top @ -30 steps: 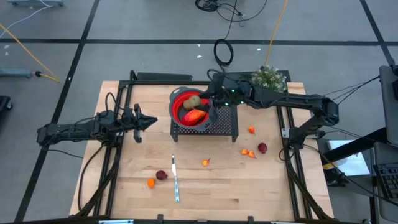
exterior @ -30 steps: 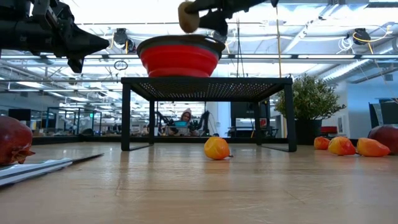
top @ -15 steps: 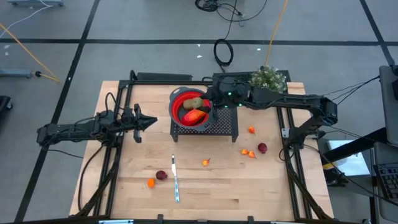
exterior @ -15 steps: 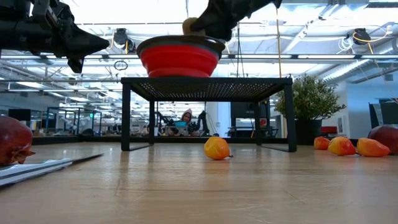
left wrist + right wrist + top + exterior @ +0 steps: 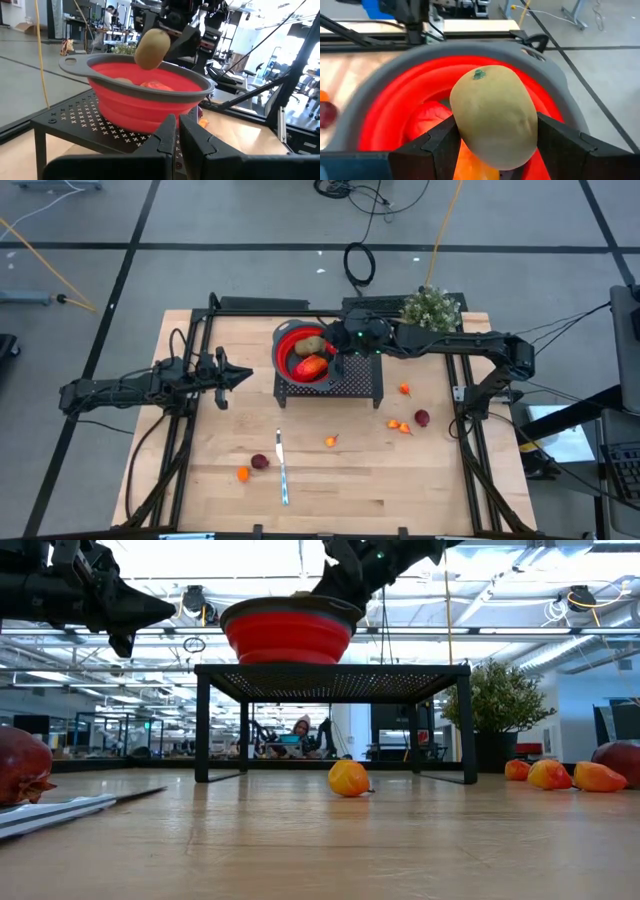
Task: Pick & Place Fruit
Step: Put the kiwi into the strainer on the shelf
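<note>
The brown-green kiwi-like fruit [image 5: 495, 115] sits between my right gripper's [image 5: 497, 150] fingers, over the round red bowl [image 5: 292, 340]. The bowl stands on a black perforated stand [image 5: 360, 380] and holds the red-orange oval fruit [image 5: 312, 365]. The left wrist view shows the kiwi [image 5: 152, 47] just over the bowl's grey rim [image 5: 135, 82]. Tiny orange fruits [image 5: 404, 389] [image 5: 330, 441] [image 5: 242, 474] and dark red ones [image 5: 422, 418] [image 5: 260, 462] lie on the table. My left gripper [image 5: 243, 376] is shut and hovers left of the stand. My right gripper pinches the kiwi by its two long sides [image 5: 457, 125], one finger [image 5: 432, 145] on each flank. It comes from the table's right, slanting down over the bowl. The kiwi is being lowered into the bowl, with its stem end [image 5: 479, 75] pointing away from the wrist.
A silver knife [image 5: 282, 470] lies on the near half of the table, between the fruits. A small potted plant [image 5: 432, 306] stands at the far right, beside my right arm. The stand raises the bowl above the tabletop. A person [image 5: 298, 726] sits far behind the table.
My right gripper has come down toward the bowl and tipped forward, carrying the kiwi with it. In the low view the kiwi, once clear above the rim, has sunk behind it. The right arm has drawn slightly toward the table's left.
</note>
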`<action>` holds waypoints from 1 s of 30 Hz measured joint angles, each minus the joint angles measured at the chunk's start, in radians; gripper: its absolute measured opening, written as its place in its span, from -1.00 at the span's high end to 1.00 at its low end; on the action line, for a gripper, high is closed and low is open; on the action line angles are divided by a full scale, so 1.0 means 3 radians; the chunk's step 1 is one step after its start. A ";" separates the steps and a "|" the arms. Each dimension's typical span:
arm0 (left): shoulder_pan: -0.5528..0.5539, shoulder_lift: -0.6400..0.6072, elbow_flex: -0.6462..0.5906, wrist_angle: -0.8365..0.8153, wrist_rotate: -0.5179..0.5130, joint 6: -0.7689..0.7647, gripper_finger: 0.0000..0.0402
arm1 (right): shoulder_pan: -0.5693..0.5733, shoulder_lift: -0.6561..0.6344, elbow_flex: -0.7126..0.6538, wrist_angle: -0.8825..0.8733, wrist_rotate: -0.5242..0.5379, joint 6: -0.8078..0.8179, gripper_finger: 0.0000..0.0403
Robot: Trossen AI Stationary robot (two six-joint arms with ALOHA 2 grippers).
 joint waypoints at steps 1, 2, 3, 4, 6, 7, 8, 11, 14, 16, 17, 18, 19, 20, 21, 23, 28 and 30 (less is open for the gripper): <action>0.0000 0.0000 0.0000 -0.0001 -0.0001 0.0001 0.90 | -0.0001 0.0004 0.0000 -0.0008 0.0010 -0.0003 -0.12; 0.0000 0.0001 0.0000 -0.0003 0.0000 0.0003 0.90 | -0.0001 0.0006 0.0000 -0.0014 0.0009 -0.0015 -0.12; 0.0000 0.0001 0.0000 -0.0001 -0.0001 0.0002 0.90 | -0.0001 0.0006 0.0000 -0.0016 0.0009 -0.0042 -0.12; 0.0000 0.0000 0.0000 -0.0001 -0.0001 0.0003 0.90 | -0.0001 0.0004 0.0000 -0.0015 0.0008 -0.0072 -0.12; 0.0000 0.0001 0.0000 -0.0002 -0.0001 0.0004 0.90 | 0.0001 0.0001 0.0000 -0.0016 0.0006 -0.0115 -0.12; 0.0000 0.0000 0.0000 -0.0002 -0.0002 0.0004 0.90 | 0.0002 0.0001 0.0000 -0.0016 0.0005 -0.0135 -0.12; 0.0001 0.0000 0.0000 -0.0001 -0.0002 0.0005 0.90 | 0.0003 0.0002 0.0000 -0.0017 0.0005 -0.0145 -0.12; 0.0000 0.0001 0.0000 -0.0001 -0.0002 0.0010 0.90 | 0.0003 0.0002 0.0000 -0.0017 0.0003 -0.0146 -0.12; 0.0001 0.0001 0.0000 -0.0002 -0.0002 0.0011 0.90 | 0.0003 0.0002 0.0000 -0.0019 0.0000 -0.0146 -0.12; 0.0001 0.0001 0.0000 -0.0001 -0.0002 0.0010 0.90 | 0.0003 0.0002 0.0000 -0.0018 -0.0001 -0.0146 -0.12; 0.0001 0.0001 0.0000 -0.0002 -0.0002 0.0010 0.90 | 0.0003 0.0002 0.0000 -0.0018 -0.0001 -0.0146 -0.12; 0.0000 0.0001 0.0000 -0.0002 -0.0002 0.0010 0.90 | 0.0003 0.0002 0.0000 -0.0020 -0.0001 -0.0146 -0.13; 0.0000 0.0000 0.0000 -0.0002 -0.0003 0.0010 0.90 | 0.0003 0.0002 0.0000 -0.0020 -0.0001 -0.0146 -0.13; 0.0001 0.0000 0.0000 -0.0002 -0.0003 0.0010 0.90 | 0.0003 0.0002 0.0000 -0.0020 -0.0002 -0.0146 -0.14; 0.0000 0.0001 0.0000 -0.0002 -0.0002 0.0010 0.90 | 0.0003 0.0002 0.0000 -0.0021 -0.0002 -0.0146 -0.15; 0.0000 0.0000 0.0000 -0.0001 -0.0003 0.0010 0.90 | 0.0000 0.0002 0.0000 -0.0020 -0.0002 -0.0118 -0.18; 0.0000 0.0001 0.0000 -0.0002 -0.0003 0.0010 0.90 | -0.0001 0.0002 0.0000 -0.0042 -0.0002 0.0029 -0.28; 0.0000 0.0001 0.0000 -0.0001 -0.0003 0.0010 0.90 | -0.0001 0.0002 0.0000 -0.0093 -0.0002 0.0026 -0.32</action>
